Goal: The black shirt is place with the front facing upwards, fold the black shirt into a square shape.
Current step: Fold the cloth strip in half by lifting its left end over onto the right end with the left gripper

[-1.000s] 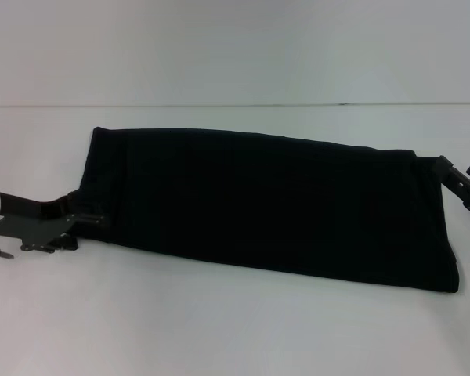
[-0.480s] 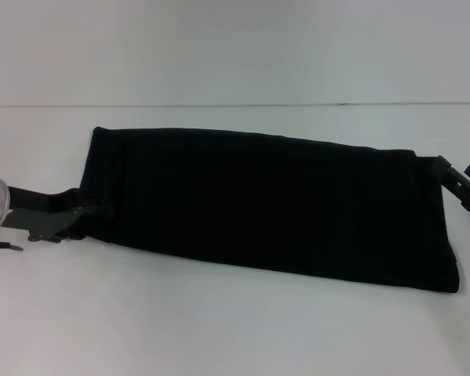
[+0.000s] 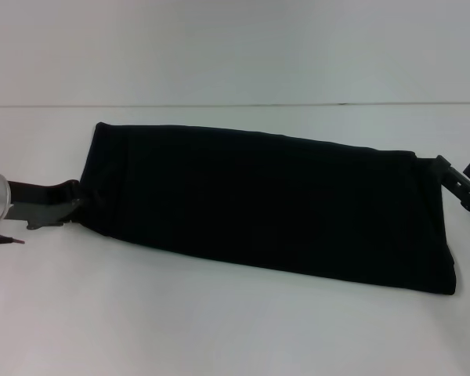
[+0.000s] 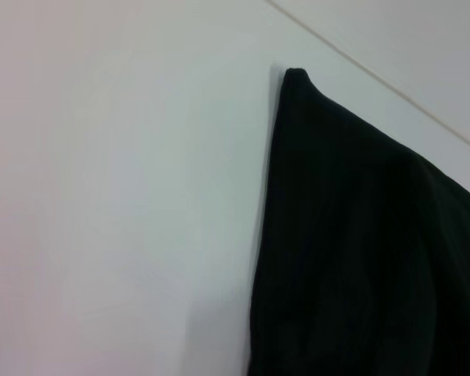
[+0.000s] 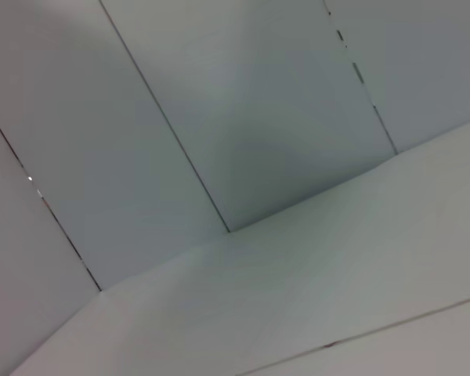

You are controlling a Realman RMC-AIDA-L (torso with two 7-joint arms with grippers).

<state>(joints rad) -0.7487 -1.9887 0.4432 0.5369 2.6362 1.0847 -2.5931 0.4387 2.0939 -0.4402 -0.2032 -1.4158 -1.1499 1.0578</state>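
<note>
White tabletop [image 3: 219, 329] is stretching under the black shirt [image 3: 274, 204], which is lying folded into a long band, its long axis running from the robot's left to its right and slanting nearer toward the right end. At the band's left end the left gripper [image 3: 82, 200] is meeting the fabric's edge, and at the right end the right gripper [image 3: 454, 182] is sitting just beside the cloth; the right one is not clenched, but whether the left one is cannot be told. Only the left wrist view is showing a pointed shirt corner [image 4: 296, 74], while the right wrist view is showing only pale panels.
</note>
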